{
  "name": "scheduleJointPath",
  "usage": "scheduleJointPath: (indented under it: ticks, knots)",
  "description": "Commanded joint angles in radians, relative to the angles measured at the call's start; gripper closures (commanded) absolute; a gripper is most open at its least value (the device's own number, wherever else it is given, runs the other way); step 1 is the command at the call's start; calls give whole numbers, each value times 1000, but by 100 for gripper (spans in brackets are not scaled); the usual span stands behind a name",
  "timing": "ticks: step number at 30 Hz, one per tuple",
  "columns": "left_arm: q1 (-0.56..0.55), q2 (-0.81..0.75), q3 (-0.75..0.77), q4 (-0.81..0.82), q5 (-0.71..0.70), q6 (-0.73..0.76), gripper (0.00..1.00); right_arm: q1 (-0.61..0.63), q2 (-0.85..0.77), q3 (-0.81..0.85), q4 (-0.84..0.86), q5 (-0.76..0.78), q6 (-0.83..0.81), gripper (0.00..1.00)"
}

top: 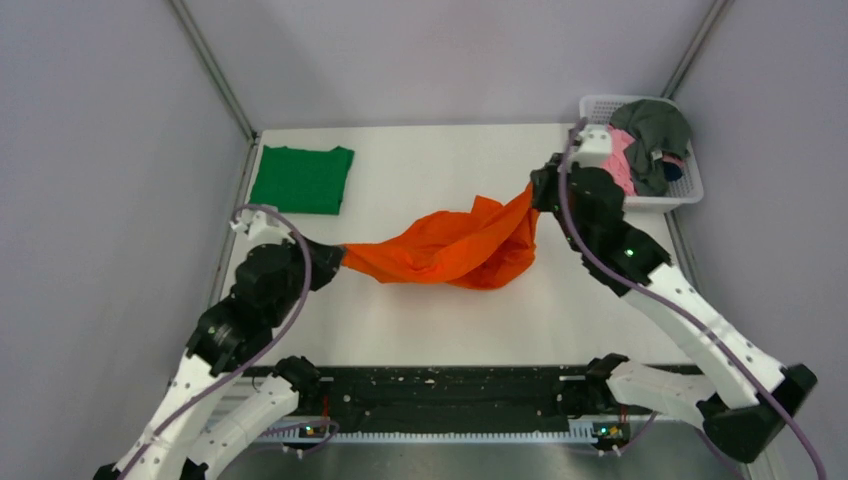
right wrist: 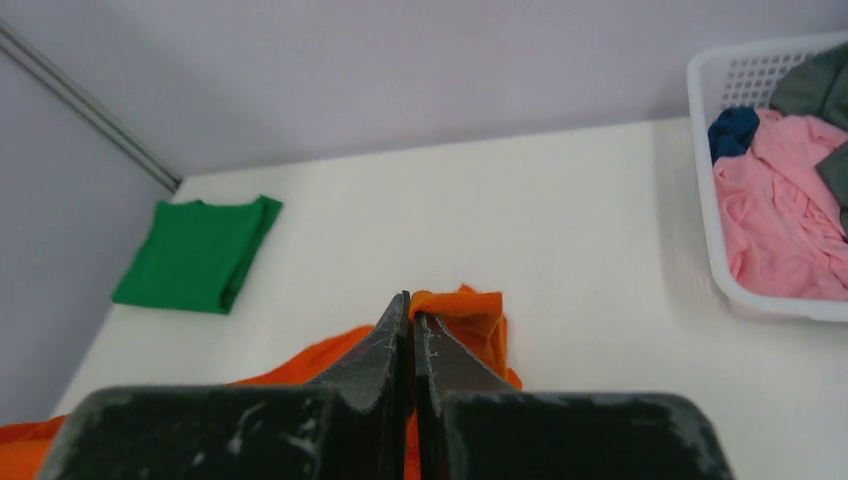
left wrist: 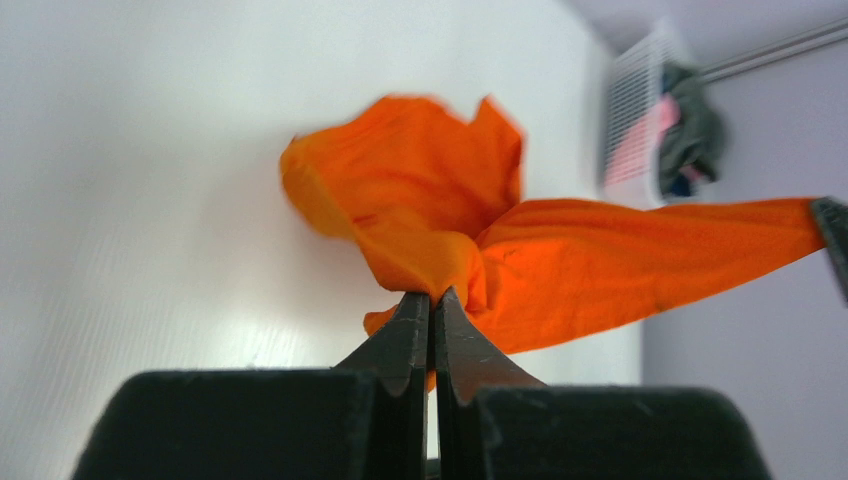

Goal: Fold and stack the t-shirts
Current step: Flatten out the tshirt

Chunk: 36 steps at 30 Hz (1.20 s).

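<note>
Left gripper (top: 335, 255) I see pinched tight on one end of the orange shirt (top: 450, 250) | right gripper (top: 535, 190) clamped on the other end, cloth sagging between them over the table (top: 430, 320) | basket (top: 640, 203) far right holds pink shirt (top: 622, 160), grey shirt (top: 655, 125), dark blue shirt (top: 672, 170) | green shirt (top: 302, 178) lies folded far left
</note>
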<state>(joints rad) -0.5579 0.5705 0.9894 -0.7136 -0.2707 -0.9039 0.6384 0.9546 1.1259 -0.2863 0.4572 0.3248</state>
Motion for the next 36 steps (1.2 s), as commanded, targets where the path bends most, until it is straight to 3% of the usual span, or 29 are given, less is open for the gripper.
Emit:
scheduleJointPath:
  ticks: [1, 8, 13, 19, 24, 31, 32, 34, 36]
  knots:
    - [-1, 3, 213, 111, 35, 157, 100, -4, -153, 113, -63, -62, 20, 100]
    - [-1, 71, 545, 178, 294, 263, 100, -5, -250, 365, -156, -322, 56, 100]
    - [0, 81, 654, 210, 395, 275, 100, -4, -266, 456, -159, -480, 68, 100]
    - [13, 125, 779, 195, 396, 307, 100, -5, -274, 512, -157, -462, 73, 100]
    - [18, 246, 817, 208, 187, 366, 100, -4, -284, 433, -135, -279, 59, 100]
    - [45, 615, 815, 148, -293, 443, 100, -5, -184, 227, -88, 308, 32, 100]
    - [81, 679, 805, 144, -308, 431, 100, -5, -151, 192, -74, 388, 32, 100]
    - [196, 807, 792, 123, -189, 377, 100, -9, -68, 125, -43, 525, 31, 100]
    - [279, 954, 781, 130, -94, 344, 100, -61, 50, 68, -21, 530, 63, 100]
